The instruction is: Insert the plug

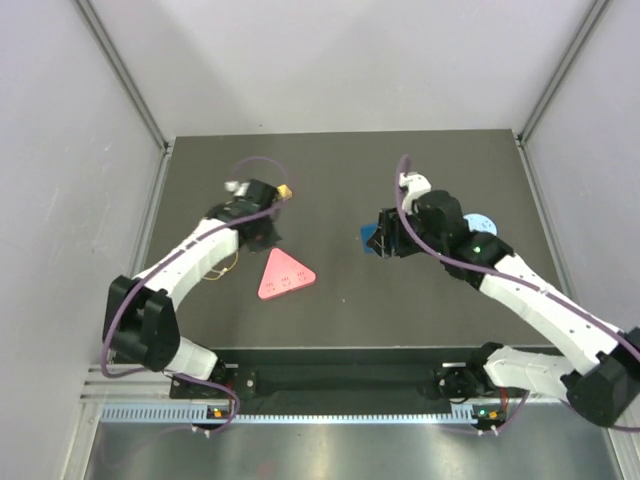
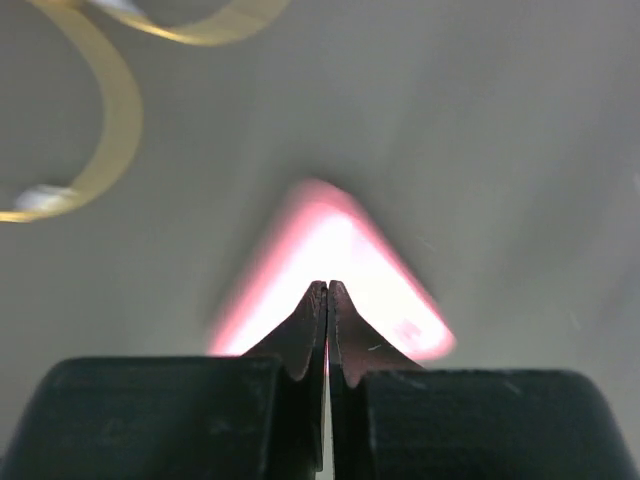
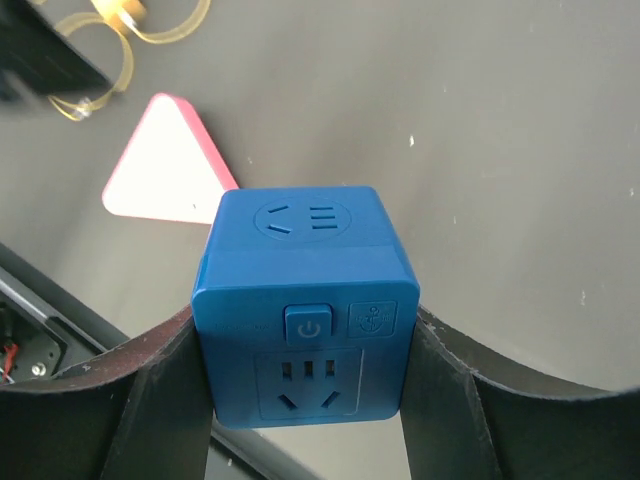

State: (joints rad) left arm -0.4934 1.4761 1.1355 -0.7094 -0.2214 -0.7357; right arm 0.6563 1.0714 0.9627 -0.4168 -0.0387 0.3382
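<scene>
Your right gripper [image 3: 305,345] pinches the blue socket cube [image 3: 300,240] between its fingers; your left gripper [image 2: 327,300] is pressed together, the pink triangular block [image 2: 345,245] just beyond its tips

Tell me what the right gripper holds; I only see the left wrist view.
Observer: The right gripper is shut on a blue socket cube, one finger on each side.
Operator: Which face points at its camera?
Observer: The one with a power button above an outlet.
Operator: Where is the cube from the pink triangle I see?
Observer: In the top view, to the pink triangle's right, slightly farther back, not touching it.
</scene>
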